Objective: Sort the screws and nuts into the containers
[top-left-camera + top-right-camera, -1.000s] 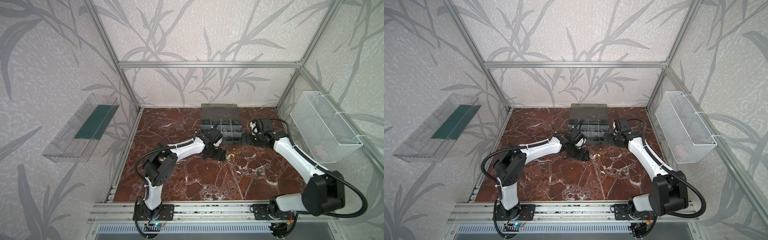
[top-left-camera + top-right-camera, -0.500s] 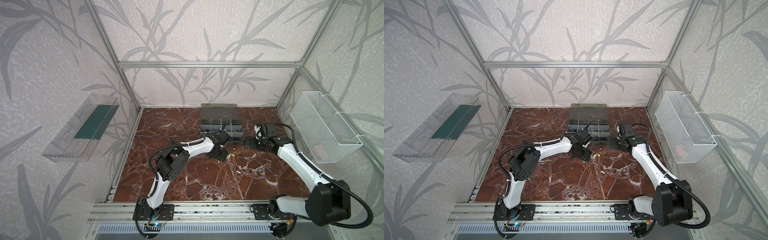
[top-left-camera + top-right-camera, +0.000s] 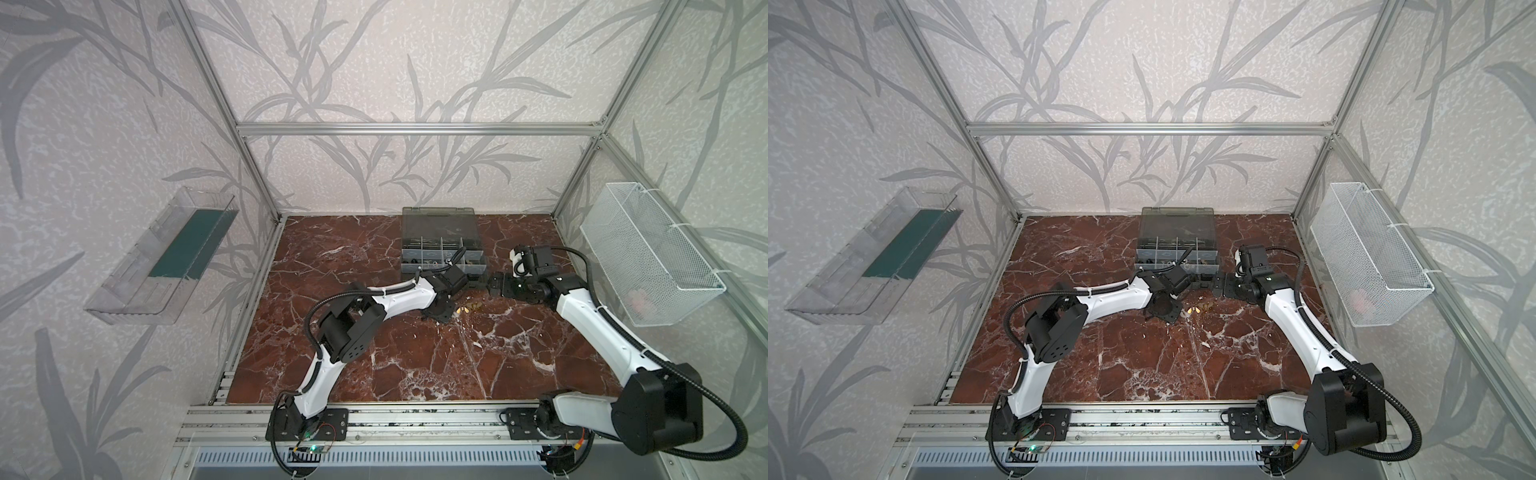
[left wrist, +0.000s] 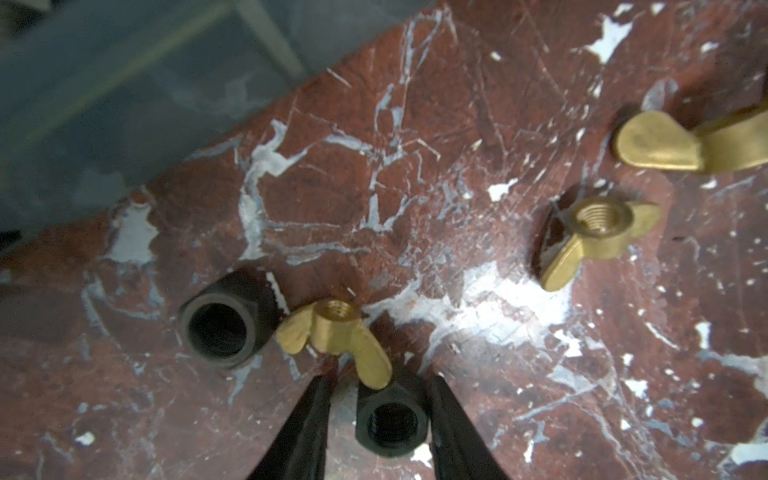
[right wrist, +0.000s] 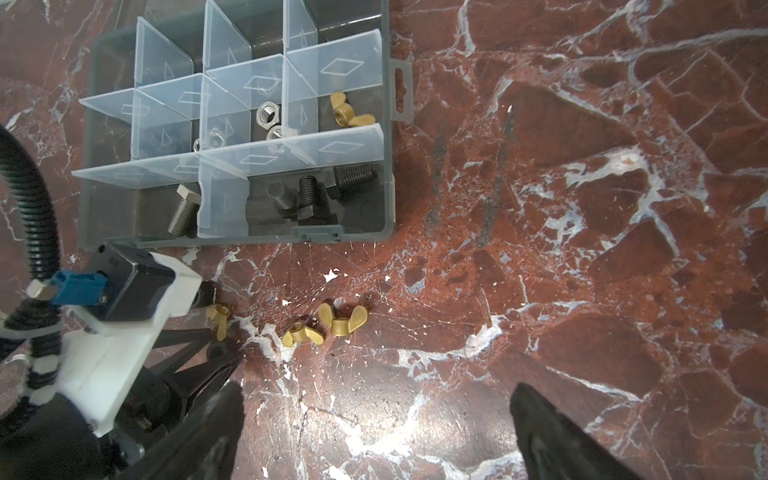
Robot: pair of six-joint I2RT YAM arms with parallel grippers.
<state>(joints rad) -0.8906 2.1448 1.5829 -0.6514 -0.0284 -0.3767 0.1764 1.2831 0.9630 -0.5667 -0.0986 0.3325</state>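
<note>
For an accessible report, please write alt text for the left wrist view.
The black fingers of the left end effector flank a black hex nut on the red marble table, a brass wing nut right beside it. Another black nut and two more brass wing nuts lie nearby; a blurred grey case fills one corner.

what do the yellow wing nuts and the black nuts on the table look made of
Wing nuts: likely brass, golden-yellow with a dull metallic sheen. Black nuts: probably steel with a dark matte coating; plastic cannot be ruled out.

No legible text, labels or numbers anywhere
</note>
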